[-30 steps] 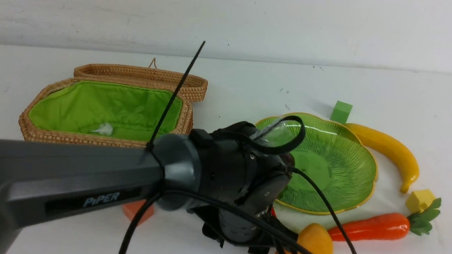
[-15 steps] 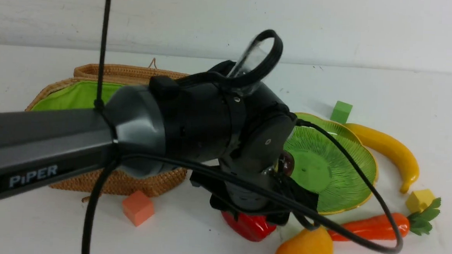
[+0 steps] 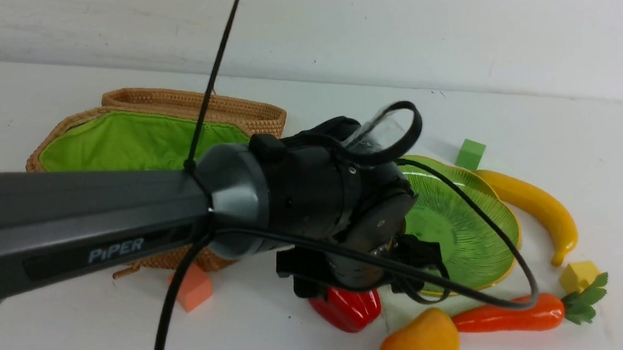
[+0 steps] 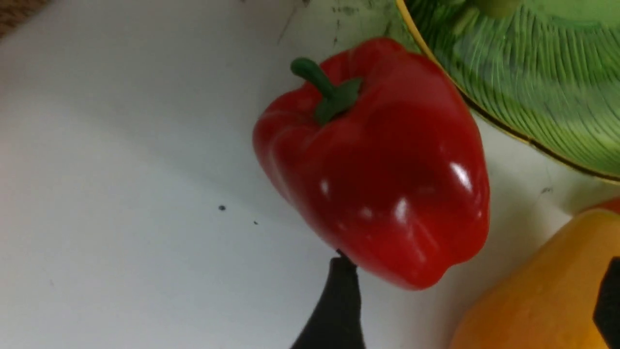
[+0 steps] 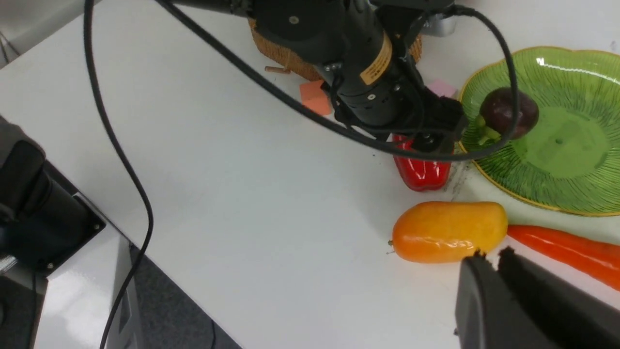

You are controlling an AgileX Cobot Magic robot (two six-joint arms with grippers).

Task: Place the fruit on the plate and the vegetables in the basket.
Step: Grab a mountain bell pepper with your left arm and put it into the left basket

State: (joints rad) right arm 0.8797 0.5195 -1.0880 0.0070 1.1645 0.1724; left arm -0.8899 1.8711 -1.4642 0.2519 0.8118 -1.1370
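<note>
Front view, starting at the frame's left: the basket lies open at centre left, its lid folded back behind it, and the green lining is bare wherever the left arm does not cover it. An orange cube sits just below its near wall. The left gripper hangs at lower centre over the red bell pepper. In the left wrist view its jaws are spread wide and empty, with one fingertip at the pepper's edge and the other over the mango. I cannot tell whether that first fingertip touches the pepper.

The pepper lies on its side on the table, between the mango and the rim of the plate and close to both. I judge picking up the pepper to be the step in hand. Of the fruit only the mangosteen lies on the plate, and no vegetable shows in the visible part of the basket.

The next move calls for settling the jaws around the pepper alone, clear of the mango and the glass rim. They must then close and lift high enough to pass the wicker wall toward the frame's left. Open table lies left of the pepper, while its right side is crowded.

Further right, the carrot lies below the plate and the banana along its right rim, with a green cube and a yellow cube nearby. The right gripper, pinched together on nothing, is high above the table, out of the front view.
</note>
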